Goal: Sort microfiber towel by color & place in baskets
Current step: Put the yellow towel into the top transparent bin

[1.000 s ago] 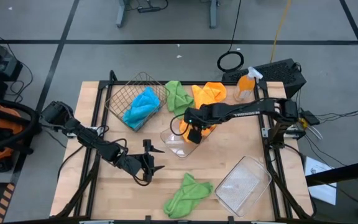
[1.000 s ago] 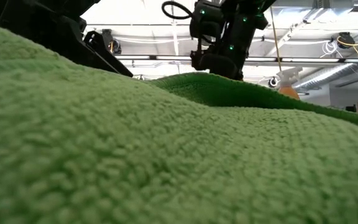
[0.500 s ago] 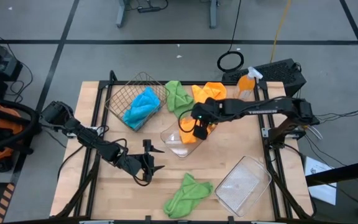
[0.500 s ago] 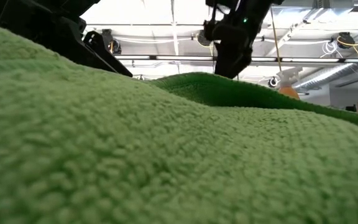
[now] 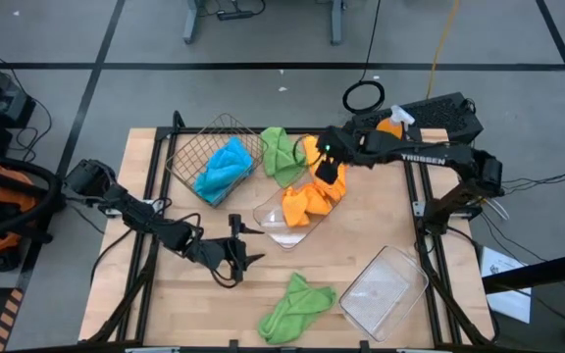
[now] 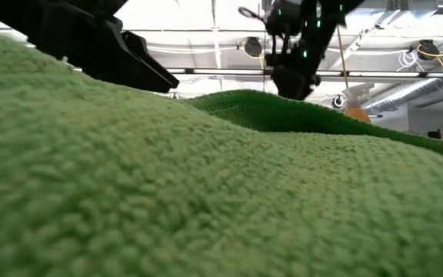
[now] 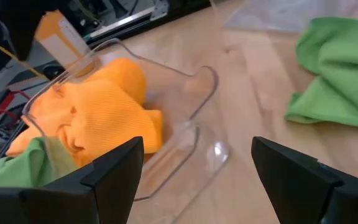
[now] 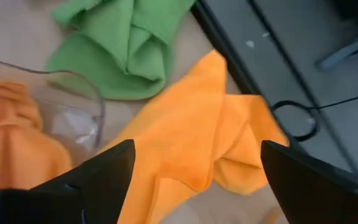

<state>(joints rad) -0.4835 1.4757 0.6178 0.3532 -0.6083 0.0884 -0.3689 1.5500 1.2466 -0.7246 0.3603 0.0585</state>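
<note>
A dark wire basket (image 5: pixel 192 149) at the far left holds a blue towel (image 5: pixel 226 167). Beside it a green towel (image 5: pixel 281 152) and an orange towel (image 5: pixel 311 149) lie flat on the table. A second orange towel (image 5: pixel 307 204) lies in a clear tray (image 5: pixel 275 227). My right gripper (image 5: pixel 329 175) hangs open above the orange towel (image 8: pixel 210 137) on the table. My left gripper (image 5: pixel 248 243) stands open left of the tray, fingers toward it. Another green towel (image 5: pixel 295 306) lies near the front edge and fills the low view (image 6: pixel 206 192).
A second clear tray (image 5: pixel 383 289) lies at the front right. An orange spray bottle (image 5: pixel 388 127) stands at the far right, by a black box (image 5: pixel 439 113). Bare wood shows between the two trays and in front of my left gripper.
My right gripper has risen out of the clear tray and gone toward the table's far edge, tipping less steeply, and now hangs over the orange towel on the table. The other orange towel has stayed in the tray.
</note>
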